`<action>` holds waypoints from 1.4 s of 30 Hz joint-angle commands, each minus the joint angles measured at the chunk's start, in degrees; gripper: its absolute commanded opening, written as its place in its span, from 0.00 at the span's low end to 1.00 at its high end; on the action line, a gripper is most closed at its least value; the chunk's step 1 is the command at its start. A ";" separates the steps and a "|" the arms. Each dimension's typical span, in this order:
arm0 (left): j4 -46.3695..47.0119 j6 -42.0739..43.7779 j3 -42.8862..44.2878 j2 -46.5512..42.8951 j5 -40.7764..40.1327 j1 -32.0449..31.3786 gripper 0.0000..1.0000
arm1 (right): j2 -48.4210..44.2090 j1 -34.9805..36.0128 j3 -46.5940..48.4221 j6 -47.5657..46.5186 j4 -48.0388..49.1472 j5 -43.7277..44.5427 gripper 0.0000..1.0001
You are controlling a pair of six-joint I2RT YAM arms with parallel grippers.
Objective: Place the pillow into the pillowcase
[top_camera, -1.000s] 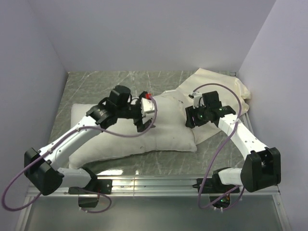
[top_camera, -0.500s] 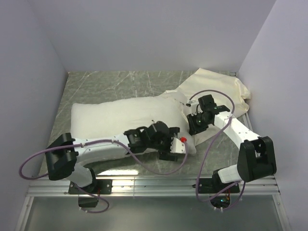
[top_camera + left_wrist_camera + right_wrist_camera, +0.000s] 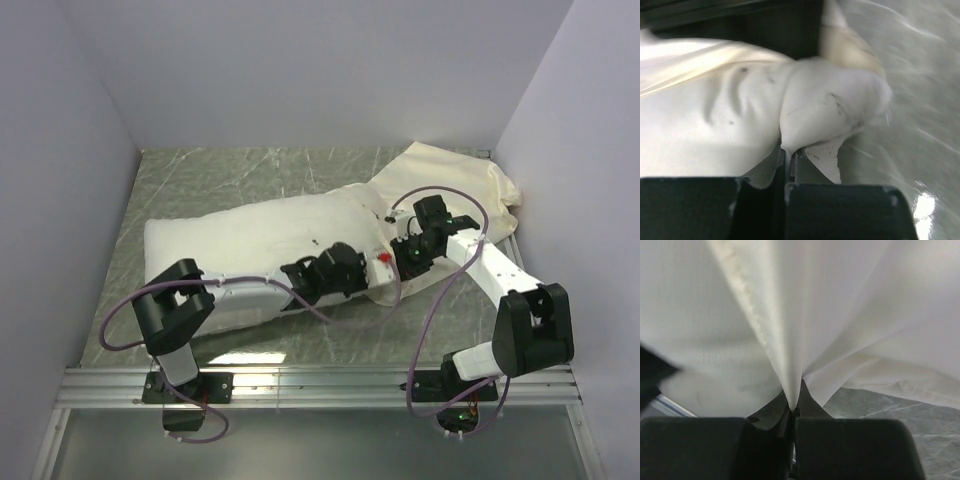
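While the two arms meet at the right-hand end of the pillow (image 3: 240, 250), the left end effector (image 3: 788, 154) is closed tight. Its two dark fingers pinch a thin fold of bright white fabric at the pillow's corner. Just ahead of that end effector the corner bulges out plump and rounded, marked with a few small dark specks. Beyond the bulge a strip of the cream pillowcase (image 3: 850, 50) shows, touching the pillow. To the right of the fingers lies the bare grey-green marbled desk (image 3: 920, 125).

The right end effector (image 3: 792, 410) is likewise fully closed, gripping a gathered pleat of thin, pale cream cloth with a stitched hem running up from the fingers. This is the pillowcase, which drapes ahead of the end effector and fills almost the whole wrist view. To the right of the pinch a patch of desk shows under the cloth's edge.

From above, the two end effectors sit just beside each other. The pillow stretches away to their left across the desk, most of its length outside the pillowcase. Whether the gripped corner has entered the opening cannot be told. The rest of the pillowcase lies crumpled beyond the right end effector.
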 commanded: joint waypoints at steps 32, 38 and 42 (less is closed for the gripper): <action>-30.04 -21.80 11.99 -23.84 35.20 30.50 0.78 | -6.23 6.48 1.99 5.29 0.30 -27.31 0.11; -32.24 -18.48 23.14 -9.61 29.39 40.27 0.84 | -9.85 11.60 8.92 0.98 -4.96 -34.35 0.74; -29.88 -15.40 22.38 -6.87 31.58 40.63 0.84 | -6.60 6.70 20.52 3.69 -3.32 -28.22 0.74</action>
